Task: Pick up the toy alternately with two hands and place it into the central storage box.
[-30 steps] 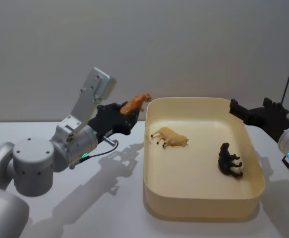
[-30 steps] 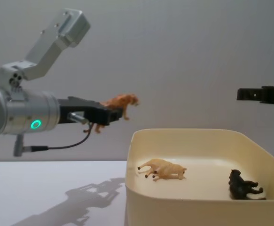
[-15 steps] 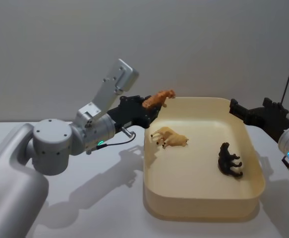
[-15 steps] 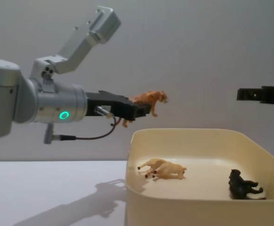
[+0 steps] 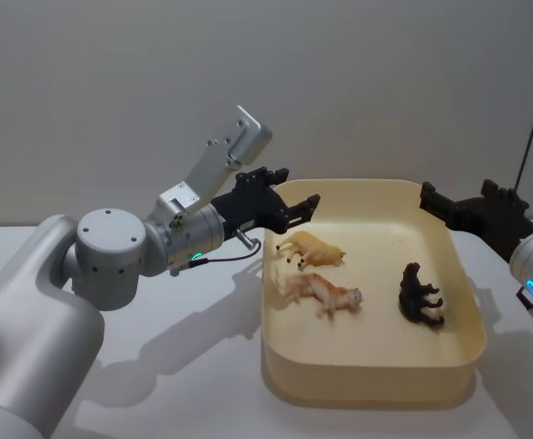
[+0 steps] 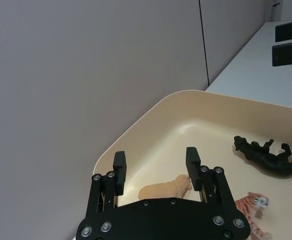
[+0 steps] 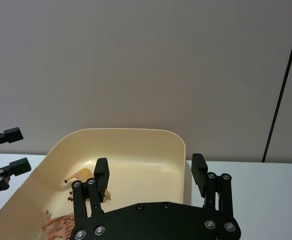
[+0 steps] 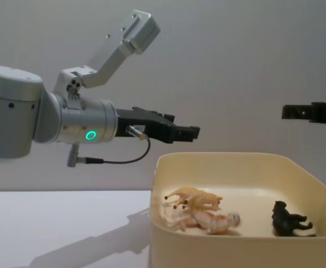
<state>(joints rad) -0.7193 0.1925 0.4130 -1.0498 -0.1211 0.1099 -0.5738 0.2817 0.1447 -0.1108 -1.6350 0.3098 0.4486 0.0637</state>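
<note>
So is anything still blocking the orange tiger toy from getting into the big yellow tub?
Nothing does: the orange striped tiger toy already lies inside the cream-yellow plastic tub, below the open left gripper.

- The left gripper [image 5: 295,207], on a thick silver arm with a green ring light, reaches from the head view's left to centre, fingers spread and empty.
- The right gripper [image 5: 435,198] hovers at right edge, fingers apart.

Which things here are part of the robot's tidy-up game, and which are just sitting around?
Part of the game:
left gripper, jaws open over the tub
right gripper, jaws open
cream-yellow storage tub
orange tiger, tan animal and black animal inside it

Just there:
white table
grey wall
</note>
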